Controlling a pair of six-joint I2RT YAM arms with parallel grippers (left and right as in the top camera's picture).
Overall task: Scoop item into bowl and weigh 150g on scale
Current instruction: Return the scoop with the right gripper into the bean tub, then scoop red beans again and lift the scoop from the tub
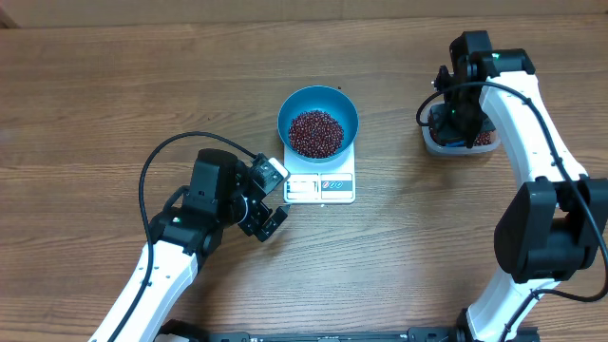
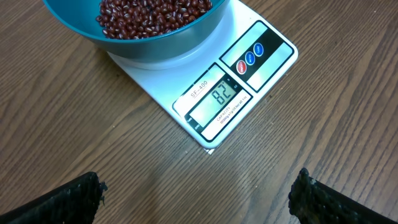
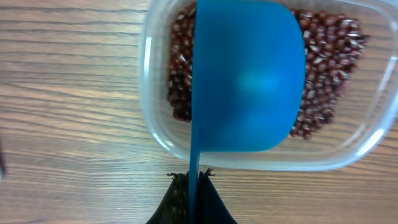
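Over tub point(image 3: 148, 93), right hand point(image 3: 193, 184) clenched on scoop point(image 3: 245, 81) above beans point(image 3: 324, 57) — left hand point(image 2: 196, 193) released near scale point(image 2: 214, 99).

Overhead looks straight down on the brown wooden table point(image 1: 114, 85). Left wrist views the flat white square scale point(image 2: 267, 65) closely, shared with overhead; right wrist looks down into the clear plastic tub point(image 3: 147, 93) right of it.

You have bare desk point(image 1: 142, 85) left and right of the bowl point(image 1: 344, 106) on the scale point(image 1: 321, 186); over the tub point(image 3: 148, 81), the scoop point(image 3: 249, 81) blocks most of the opening.
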